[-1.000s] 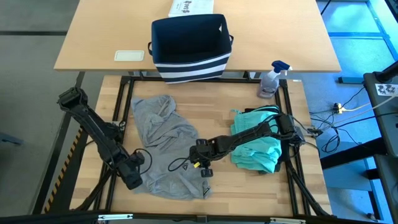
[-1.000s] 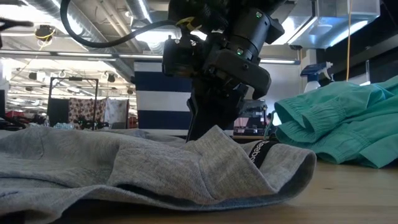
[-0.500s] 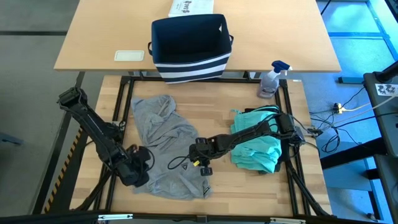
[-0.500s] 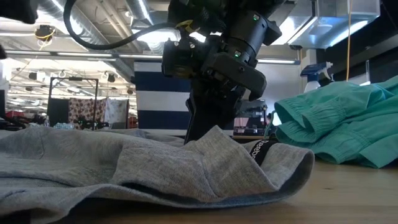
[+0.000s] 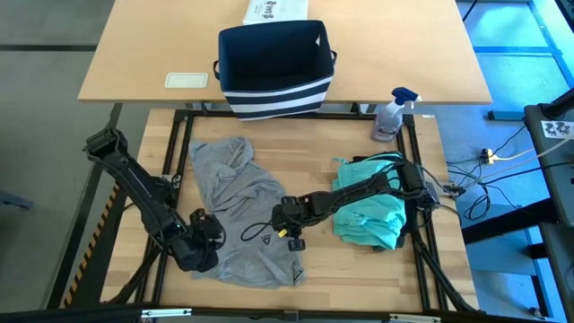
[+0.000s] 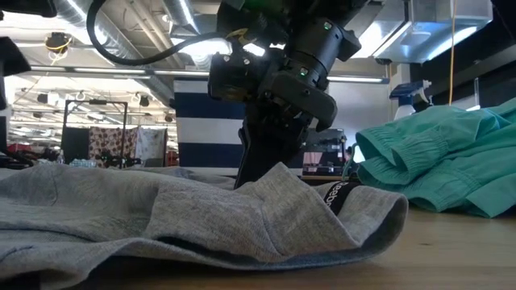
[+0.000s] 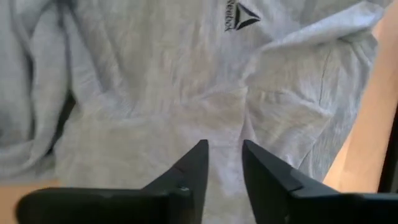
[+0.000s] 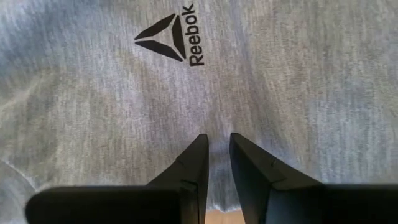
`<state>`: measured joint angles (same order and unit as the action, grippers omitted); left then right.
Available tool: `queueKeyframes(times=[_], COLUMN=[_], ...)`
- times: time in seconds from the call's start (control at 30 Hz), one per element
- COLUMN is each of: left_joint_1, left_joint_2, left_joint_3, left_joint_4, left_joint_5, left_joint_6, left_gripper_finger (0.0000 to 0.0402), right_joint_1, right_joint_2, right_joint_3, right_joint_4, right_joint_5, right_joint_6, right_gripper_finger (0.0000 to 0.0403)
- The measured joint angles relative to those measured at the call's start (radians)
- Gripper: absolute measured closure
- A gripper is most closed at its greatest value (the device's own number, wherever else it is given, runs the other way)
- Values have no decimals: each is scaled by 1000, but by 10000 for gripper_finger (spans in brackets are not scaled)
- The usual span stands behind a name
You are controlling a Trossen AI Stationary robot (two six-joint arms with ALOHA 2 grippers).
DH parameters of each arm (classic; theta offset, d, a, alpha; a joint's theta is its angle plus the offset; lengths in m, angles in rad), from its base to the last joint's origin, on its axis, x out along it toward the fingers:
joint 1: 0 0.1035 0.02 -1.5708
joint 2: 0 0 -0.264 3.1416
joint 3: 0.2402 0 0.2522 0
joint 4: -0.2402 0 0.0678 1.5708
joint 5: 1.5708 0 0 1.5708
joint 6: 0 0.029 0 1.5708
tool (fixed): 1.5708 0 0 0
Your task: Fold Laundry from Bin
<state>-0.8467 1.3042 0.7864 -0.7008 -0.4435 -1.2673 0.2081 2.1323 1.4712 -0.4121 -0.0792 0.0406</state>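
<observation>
**benchrat:** Right gripper (image 8: 217,149) has its fingers nearly together with nothing between them, over the grey T-shirt (image 5: 240,205) just below the logo (image 8: 169,38). Left gripper (image 7: 222,155) is hovering over the shirt's left edge, a narrow gap between the fingers, fabric under the tips. It hasn't actually got any.

**foldfail:** So the shirt's crumpled mid-table, the teal piece (image 5: 369,213) sits to the right, and the bin (image 5: 274,67) is back on the far table.

**benchrat:** Yep. My worry is that if the left only skims the top layer, a lift pulls one side and the shirt twists. And if the right's pinch is thin, it could slip out under the fabric's weight.
</observation>
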Motion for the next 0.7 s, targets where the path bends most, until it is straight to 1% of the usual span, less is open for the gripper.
queueKeyframes(times=[0.23,0.33,0.43,0.5,0.57,0.7], left_joint_1=[0,0,-4,-12,-19,-30], left_joint_2=[61,69,71,71,79,142], left_joint_3=[0,-1,-1,-1,-1,-1], left_joint_4=[68,168,266,299,303,314], left_joint_5=[-1,-1,-15,-47,-70,-61], left_joint_6=[36,82,154,184,184,171], left_gripper_finger=[239,222,218,220,221,222], right_joint_1=[0,0,0,0,1,1], right_joint_2=[0,0,0,0,0,0], right_joint_3=[0,0,0,0,0,0], right_joint_4=[0,-2,-2,-5,-8,-8], right_joint_5=[-2,-2,-2,-3,-3,-3], right_joint_6=[0,0,3,4,4,5], right_gripper_finger=[337,337,337,337,337,337])
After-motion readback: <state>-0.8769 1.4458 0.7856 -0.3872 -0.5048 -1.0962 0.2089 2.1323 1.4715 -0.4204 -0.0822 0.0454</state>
